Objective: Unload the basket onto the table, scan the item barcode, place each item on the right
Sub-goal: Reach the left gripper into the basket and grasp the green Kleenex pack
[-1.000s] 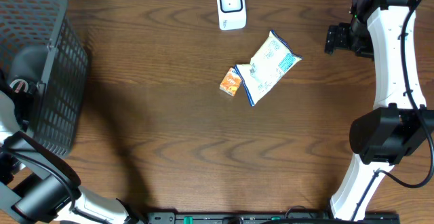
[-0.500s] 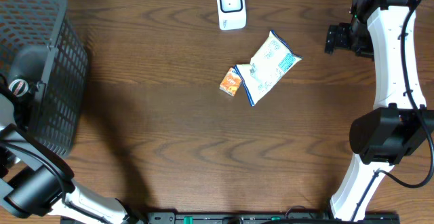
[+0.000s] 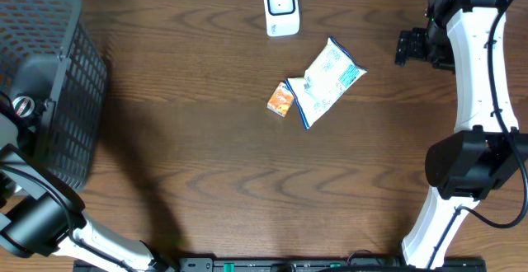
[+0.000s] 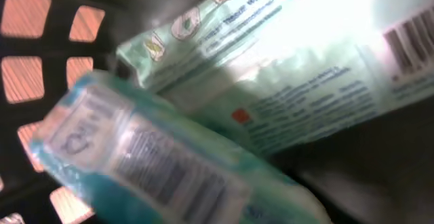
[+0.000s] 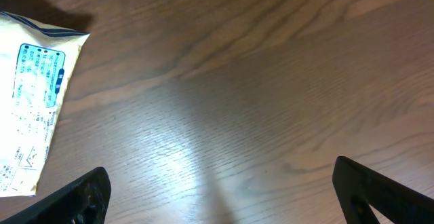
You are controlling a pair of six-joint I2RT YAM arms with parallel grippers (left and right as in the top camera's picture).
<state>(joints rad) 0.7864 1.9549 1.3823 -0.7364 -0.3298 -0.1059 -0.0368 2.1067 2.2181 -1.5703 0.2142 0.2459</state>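
Note:
My left arm (image 3: 41, 214) reaches down into the black mesh basket (image 3: 78, 115) at the table's left; its fingers do not show in any view. Close under the left wrist camera lies a teal packet (image 4: 156, 163) with a barcode facing up, and behind it a pale green packet (image 4: 305, 68) with a barcode at its corner. The white scanner (image 3: 281, 8) stands at the table's back middle. My right gripper (image 5: 220, 197) hangs open over bare wood at the right (image 3: 410, 48), with nothing between its fingers.
A white and blue packet (image 3: 327, 81) lies at mid-table, its end also in the right wrist view (image 5: 34, 115). A small orange box (image 3: 281, 100) rests against its left side. The basket's mesh walls (image 4: 27, 54) close in round the left arm.
My left arm has shifted a little inside the basket. The right arm, the scanner and the items on the table have not moved.

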